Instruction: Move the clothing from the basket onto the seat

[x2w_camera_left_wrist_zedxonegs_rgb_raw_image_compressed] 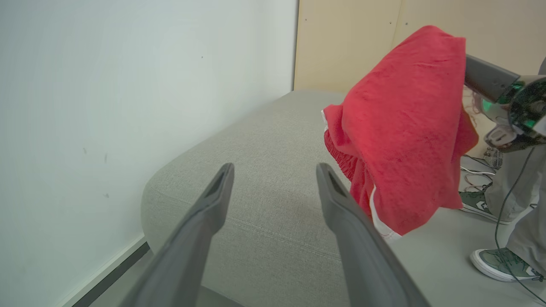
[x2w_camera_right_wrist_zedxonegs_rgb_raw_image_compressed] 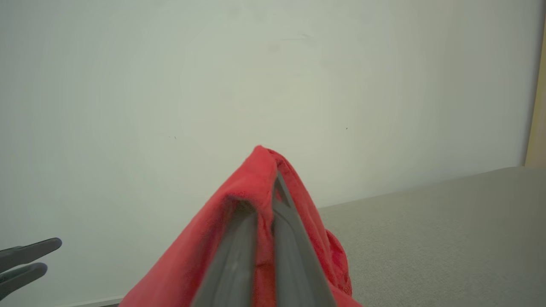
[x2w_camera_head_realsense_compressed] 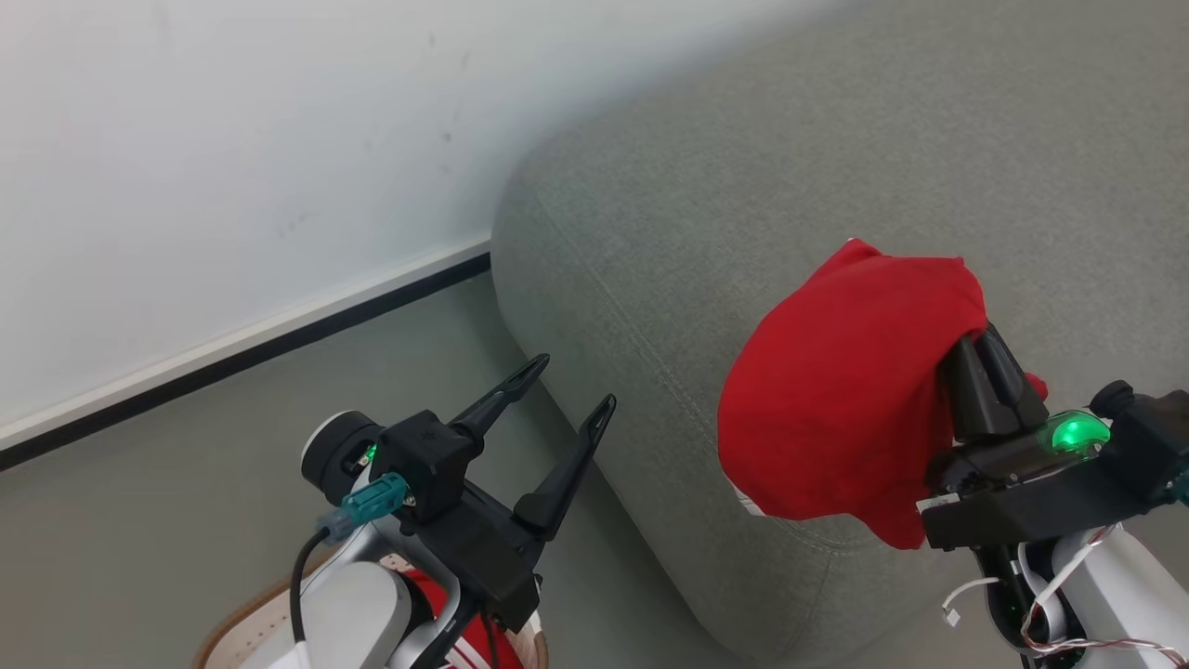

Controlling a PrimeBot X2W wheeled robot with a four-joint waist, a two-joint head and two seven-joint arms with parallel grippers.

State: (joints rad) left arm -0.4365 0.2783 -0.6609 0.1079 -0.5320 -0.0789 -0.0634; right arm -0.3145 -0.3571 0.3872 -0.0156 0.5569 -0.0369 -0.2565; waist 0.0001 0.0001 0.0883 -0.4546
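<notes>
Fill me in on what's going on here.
The robot is shifting laundry. Its right hand is shut on a red garment, holding it up over the grey seat near its edge. Its left hand is open and empty above the basket, where more red clothing lies.

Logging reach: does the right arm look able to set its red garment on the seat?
Probably yes: the right gripper, shut on the red garment, hangs at the edge of the seat, with nothing between them.
</notes>
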